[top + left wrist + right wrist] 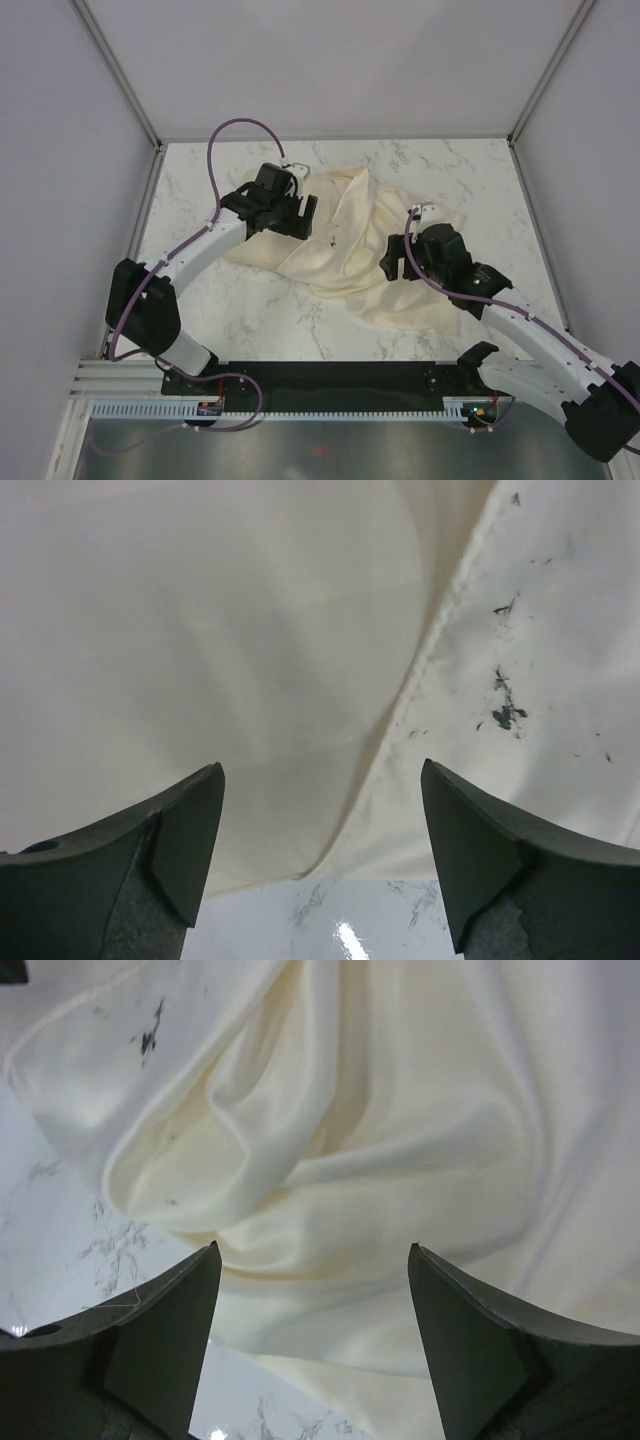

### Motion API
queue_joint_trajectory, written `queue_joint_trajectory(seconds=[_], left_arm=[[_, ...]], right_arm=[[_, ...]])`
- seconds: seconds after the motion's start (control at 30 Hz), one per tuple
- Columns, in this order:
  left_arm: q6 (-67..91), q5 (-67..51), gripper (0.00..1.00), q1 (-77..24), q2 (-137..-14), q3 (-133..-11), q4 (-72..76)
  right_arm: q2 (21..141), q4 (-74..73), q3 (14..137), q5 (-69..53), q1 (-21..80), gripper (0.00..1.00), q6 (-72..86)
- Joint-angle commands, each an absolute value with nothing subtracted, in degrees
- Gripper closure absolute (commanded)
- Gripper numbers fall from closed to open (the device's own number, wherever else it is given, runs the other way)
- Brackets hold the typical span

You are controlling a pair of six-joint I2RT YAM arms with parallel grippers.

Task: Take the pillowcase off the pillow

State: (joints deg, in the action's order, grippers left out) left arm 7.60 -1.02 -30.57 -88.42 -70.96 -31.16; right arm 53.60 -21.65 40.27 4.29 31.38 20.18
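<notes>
The pillowcase (350, 245) is spread in a loose, crumpled heap near the middle of the table (250, 320), reaching from the far left toward the near right. It is seen as thin, pale cream fabric with a slight sheen, gathered into soft folds and ridges; a small dark mark (331, 238) is visible near its centre, and in the wrist views further dark specks are scattered beside a stitched hem. A flatter, smoother cream panel (200, 630) is shown at the left of the left wrist view; whether it is the pillow cannot be told. The left gripper (300, 210) is held over the cloth's far left part with its fingers spread wide and nothing between them. The right gripper (397, 258) is held over the folds at the right, likewise spread wide and holding nothing. The table is surfaced in white marble with grey veins, glossy enough for light to be reflected. It is enclosed by plain pale walls (330, 60) joined by metal frame posts (120, 70), and a black base plate (340, 375) is set along the near edge.
</notes>
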Motion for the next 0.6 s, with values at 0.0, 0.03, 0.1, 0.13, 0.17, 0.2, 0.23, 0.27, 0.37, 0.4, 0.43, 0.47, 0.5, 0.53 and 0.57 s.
queue_joint_trajectory(seconds=[0.0,0.03,0.1,0.13,0.17,0.2,0.23,0.27,0.37,0.4,0.43,0.47,0.5,0.53,0.57], left_arm=[[7.9,1.7,0.11,-31.8,-92.2,-72.2,-32.2],[7.9,2.6,0.09,-32.1,-93.0,-72.4,-32.3],[8.3,5.6,0.06,-32.3,-95.1,-72.4,-32.8],[8.3,6.6,0.06,-32.3,-95.8,-72.3,-32.7],[8.5,9.0,0.06,-32.3,-96.5,-72.3,-32.8],[8.8,10.1,0.06,-32.3,-97.5,-72.3,-32.6],[9.1,10.7,0.06,-32.3,-97.9,-72.2,-32.5],[9.3,11.5,0.06,-32.3,-98.2,-72.2,-32.1],[10.1,11.0,0.06,-32.3,-98.6,-71.2,-29.9],[10.3,10.4,0.06,-32.2,-98.5,-71.0,-29.2],[10.3,9.4,0.06,-32.2,-98.0,-70.7,-28.7],[10.5,7.7,0.06,-32.2,-97.6,-70.6,-28.5],[10.5,6.6,0.06,-32.2,-97.0,-70.4,-28.0],[10.5,4.9,0.06,-32.2,-96.0,-70.1,-27.9],[10.4,4.7,0.06,-32.2,-95.5,-69.9,-27.7]], right_arm=[[54.1,-20.2,36.7,4.6,36.6,0.16,25.8],[54.2,-18.3,34.7,5.0,38.7,0.16,27.9],[55.1,-16.1,32.8,5.4,40.3,0.16,29.7],[55.5,-14.2,31.3,5.6,42.1,0.16,30.4],[56.1,-13.3,30.8,5.9,42.9,0.16,31.7],[56.4,-12.6,30.2,6.2,43.7,0.16,32.1],[56.7,-11.6,29.6,6.4,45.0,0.16,32.6],[57.3,-11.2,29.4,6.7,45.6,0.16,33.1],[58.8,-9.7,28.6,8.0,47.3,0.16,33.5],[59.2,-9.3,28.4,8.9,47.5,0.16,33.6],[59.9,-8.2,27.7,9.4,47.6,0.16,33.6],[61.5,-7.5,27.3,10.0,47.6,0.16,33.5],[62.6,-6.6,26.6,11.3,47.6,0.17,33.6],[65.1,-4.9,26.5,11.8,47.6,0.21,33.6],[66.4,-3.7,26.2,12.1,47.6,0.25,33.7]])
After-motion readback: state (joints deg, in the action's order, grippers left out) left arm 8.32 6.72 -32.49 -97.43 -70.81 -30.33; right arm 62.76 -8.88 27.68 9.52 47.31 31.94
